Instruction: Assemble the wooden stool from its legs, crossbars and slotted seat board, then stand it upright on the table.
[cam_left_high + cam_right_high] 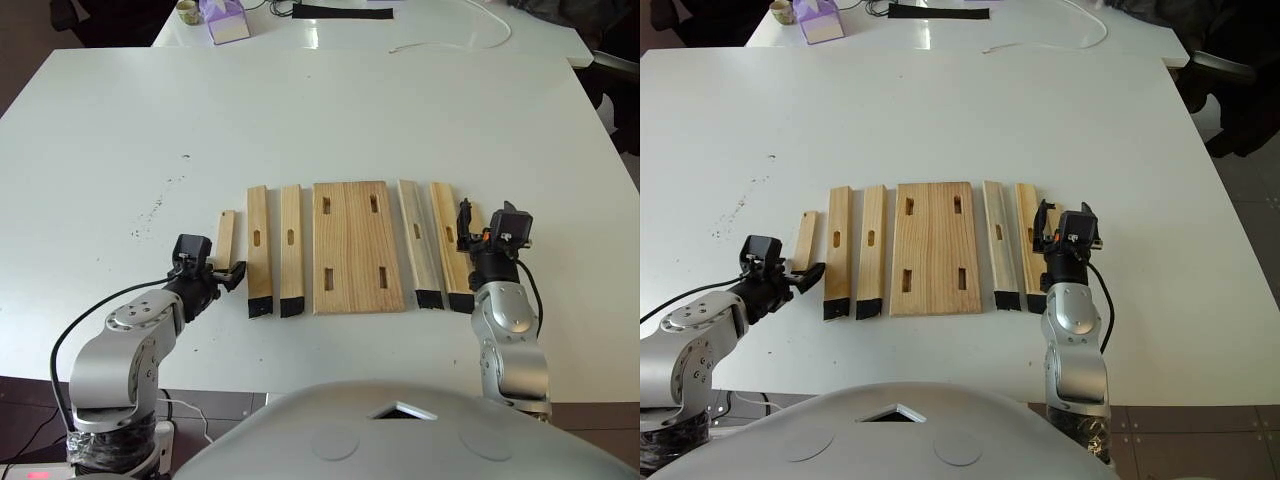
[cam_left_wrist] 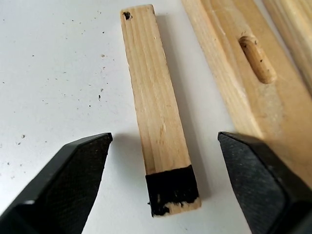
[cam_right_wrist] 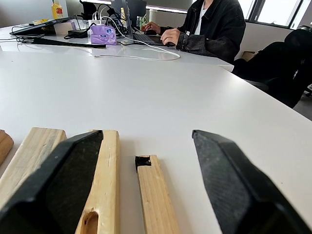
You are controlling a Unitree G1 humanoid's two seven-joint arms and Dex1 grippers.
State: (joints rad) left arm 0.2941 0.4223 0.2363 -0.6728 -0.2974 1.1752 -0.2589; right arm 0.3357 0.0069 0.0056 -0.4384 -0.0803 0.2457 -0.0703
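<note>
Seven flat pieces lie in a row on the white surface (image 1: 330, 120): slotted seat board (image 1: 358, 247) mid-row, legs (image 1: 259, 250) either side. Light, stiff wood, I'd judge; pinch it across the narrow width. Left gripper (image 2: 164, 136) has its jaws wide astride the left crossbar (image 2: 158, 107), not touching. Right gripper (image 3: 147, 132) stands equally wide over the right crossbar (image 3: 155, 195), holding nothing.

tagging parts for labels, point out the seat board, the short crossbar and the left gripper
seat board (image 1: 355, 247), left eye view, bare middle between slots
short crossbar (image 2: 157, 97), left wrist view, middle of its top face
left gripper (image 2: 164, 141), left wrist view, midway between its fingertips
</note>
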